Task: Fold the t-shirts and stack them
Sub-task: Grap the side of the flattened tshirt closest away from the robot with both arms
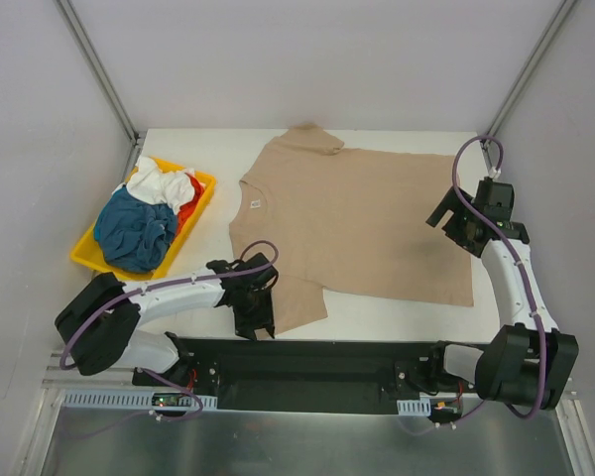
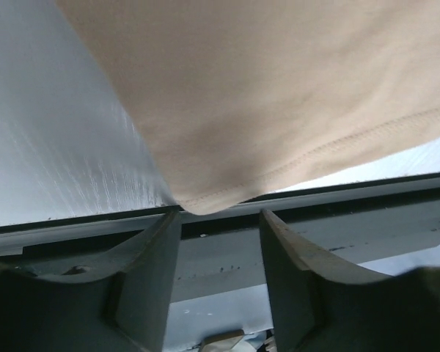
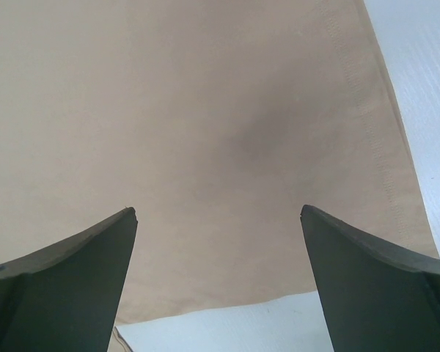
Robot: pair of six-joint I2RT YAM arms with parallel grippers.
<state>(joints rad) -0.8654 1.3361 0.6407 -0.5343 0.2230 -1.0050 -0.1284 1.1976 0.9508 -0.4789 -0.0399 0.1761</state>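
Note:
A tan-beige t-shirt (image 1: 367, 223) lies spread flat on the white table, collar to the left, one sleeve far and one near. My left gripper (image 1: 258, 322) is open and empty at the table's near edge. In the left wrist view its tips (image 2: 220, 215) sit just short of the near sleeve's corner (image 2: 205, 202). My right gripper (image 1: 452, 220) is open and empty, held over the shirt's right hem part. In the right wrist view (image 3: 218, 211) the tan cloth (image 3: 205, 110) fills the space between the fingers. Teal-blue (image 1: 134, 230), white (image 1: 161, 183) and red-orange (image 1: 188, 208) shirts lie crumpled in the tray.
The shallow yellow tray (image 1: 87, 254) stands at the left side of the table. A black rail (image 1: 307, 367) runs along the near edge between the arm bases. Grey walls enclose the table on three sides.

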